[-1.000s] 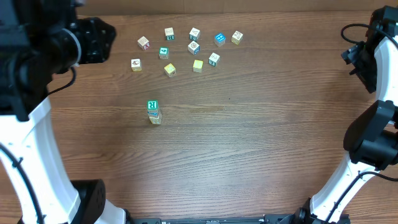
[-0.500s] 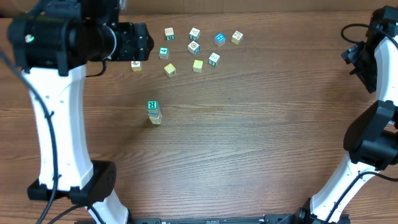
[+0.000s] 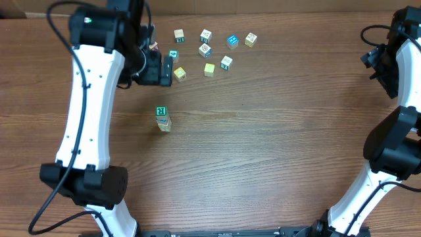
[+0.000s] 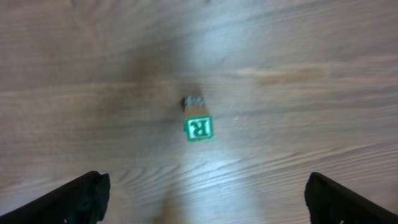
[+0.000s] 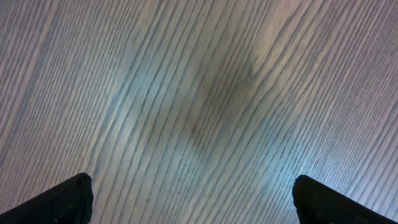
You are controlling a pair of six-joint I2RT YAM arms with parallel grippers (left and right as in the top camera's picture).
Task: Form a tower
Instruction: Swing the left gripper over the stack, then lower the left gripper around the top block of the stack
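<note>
The tower (image 3: 162, 118) stands left of the table's middle, a teal-faced cube on top of a pale cream one. In the left wrist view the tower (image 4: 199, 127) shows from above, its teal top bearing a white R. My left gripper (image 3: 166, 70) hovers behind the tower, beside the loose cubes. Its jaws (image 4: 204, 200) are open wide with only bare wood between them, well short of the tower. My right gripper (image 5: 194, 200) is open too, over bare wood. The right arm (image 3: 388, 62) stays at the table's right edge.
Several loose letter cubes lie in a cluster at the back, among them a yellow one (image 3: 179, 74), a lime one (image 3: 209, 68) and a blue one (image 3: 232, 41). The left arm (image 3: 89, 112) spans the left side of the table.
The left arm has swung in from the far left edge to beside the loose cubes, and its jaws have opened wide. The tower and the right arm have not moved.
</note>
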